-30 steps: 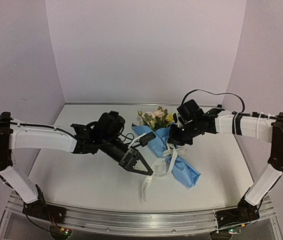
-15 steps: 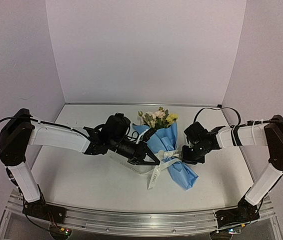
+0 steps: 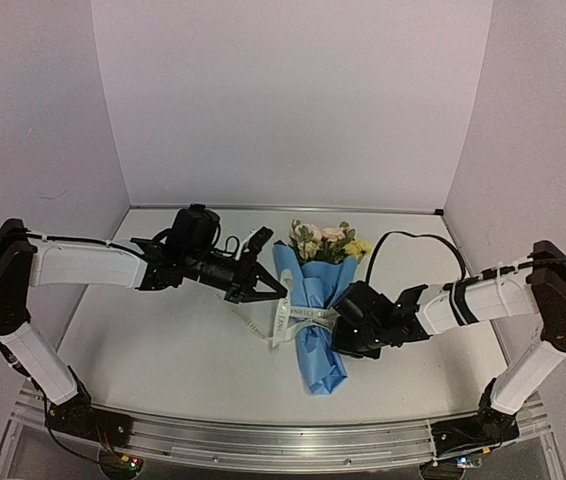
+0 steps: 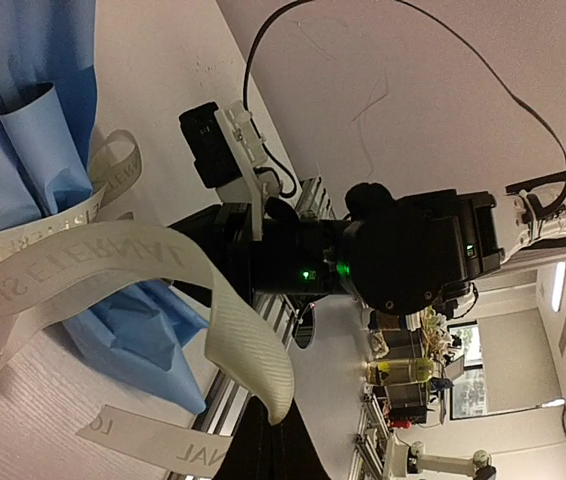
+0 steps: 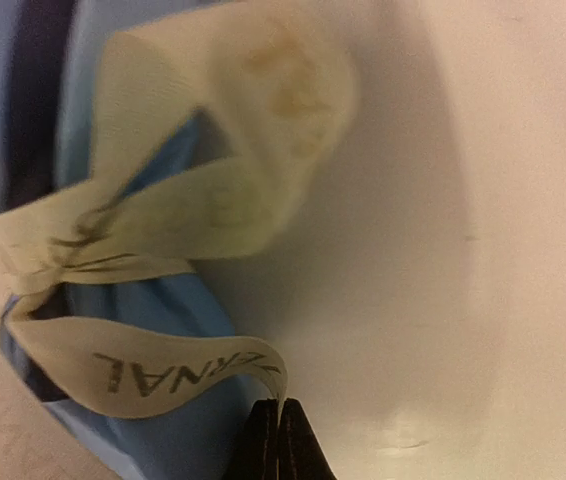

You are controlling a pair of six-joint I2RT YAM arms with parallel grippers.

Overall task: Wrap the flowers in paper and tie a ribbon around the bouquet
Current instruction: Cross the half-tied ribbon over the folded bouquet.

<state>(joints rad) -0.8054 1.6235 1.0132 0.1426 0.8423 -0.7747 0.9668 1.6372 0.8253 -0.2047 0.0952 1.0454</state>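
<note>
Flowers (image 3: 328, 240) lie mid-worktop (image 3: 163, 350), blooms toward the back wall; stems hidden inside the paper (image 3: 318, 362), which is rolled round them as a blue cone; ribbon (image 3: 288, 318) goes round the cone's middle and crosses in a knot. Left pincer (image 3: 268, 292) fully closed, clamping one ribbon tail left of the paper; right pincer (image 3: 337, 324) fully closed on the other tail, just beside the cone's right edge.

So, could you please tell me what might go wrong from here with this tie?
The right gripper pinches the narrow off-white printed ribbon only near its end, so it may slip free. Nothing pins the creased blue paper wrap, so a pull by the left gripper could drag or crumple it.
</note>
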